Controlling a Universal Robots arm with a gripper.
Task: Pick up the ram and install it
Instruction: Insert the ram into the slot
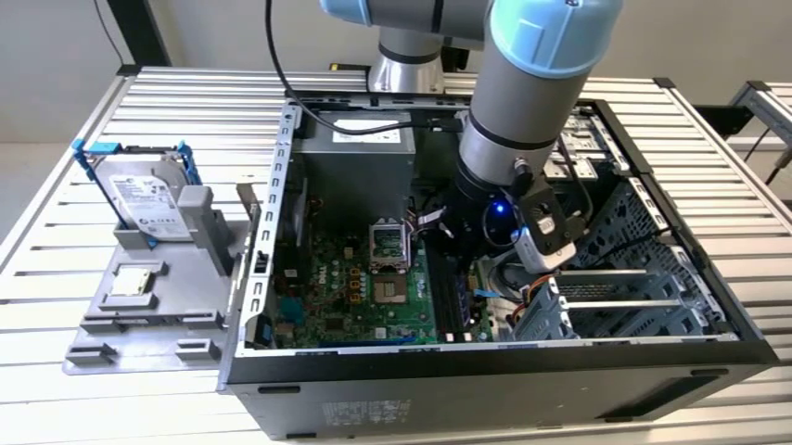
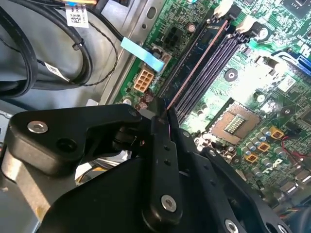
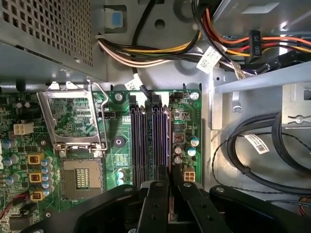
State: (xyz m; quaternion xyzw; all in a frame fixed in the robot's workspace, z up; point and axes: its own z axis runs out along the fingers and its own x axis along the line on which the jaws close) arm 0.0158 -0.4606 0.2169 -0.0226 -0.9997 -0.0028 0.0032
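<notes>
The ram is a slim dark stick seen edge-on, standing along the outermost of the black memory slots on the green motherboard. My gripper is down inside the open computer case, its two black fingers pressed against the stick's near end. In the first wrist view the ram runs from my gripper along the memory slots. In the exterior view my gripper hangs low over the slots; the stick is partly hidden there by the wrist.
An open processor socket with its raised metal frame lies beside the slots. Cable bundles and black cables crowd the case wall. Outside, a grey tray holds a silver hard drive and a small processor chip.
</notes>
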